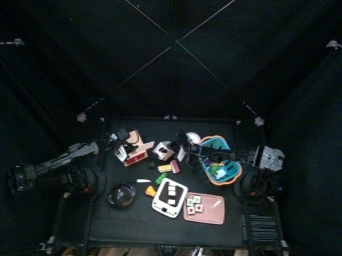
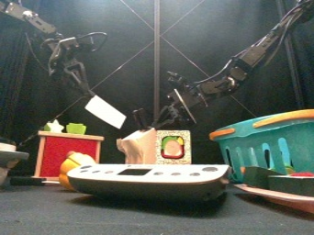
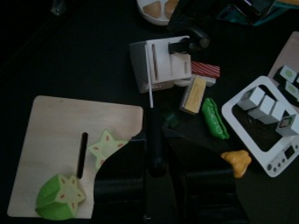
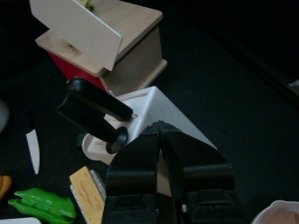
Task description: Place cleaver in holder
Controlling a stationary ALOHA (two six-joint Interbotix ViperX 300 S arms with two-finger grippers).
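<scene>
The left pincer (image 3: 155, 175) is clamped on the black handle of the cleaver (image 2: 106, 112) and holds it in the air, clear of the counter (image 2: 147, 216). In the front view the pale blade hangs tilted, above the red box (image 2: 59, 158) and up and to the left of the holder (image 2: 139, 145), not touching it. From the left wrist the blade shows only as a thin pale line running out from the handle towards the holder (image 3: 163, 59). Under it lies a wooden board (image 3: 70, 131) carrying green and yellow star-shaped pieces (image 3: 107, 147). The holder is a white block standing on the counter near the middle, just beside the red box. At least one black-handled tool (image 4: 93, 109) is already sticking out of it. The right pincer (image 4: 163, 140) comes down on the holder from the right. Its jaws are drawn close together and appear to pinch the block's upper edge, though the contact itself is hard to make out. A small toy sushi piece stands on a white keypad device (image 2: 147, 179). The device lies at the front of the counter, and a teal basket (image 2: 263, 138) sits at the right. A green vegetable (image 3: 212, 118) lies on the counter between the holder and the keypad device.
</scene>
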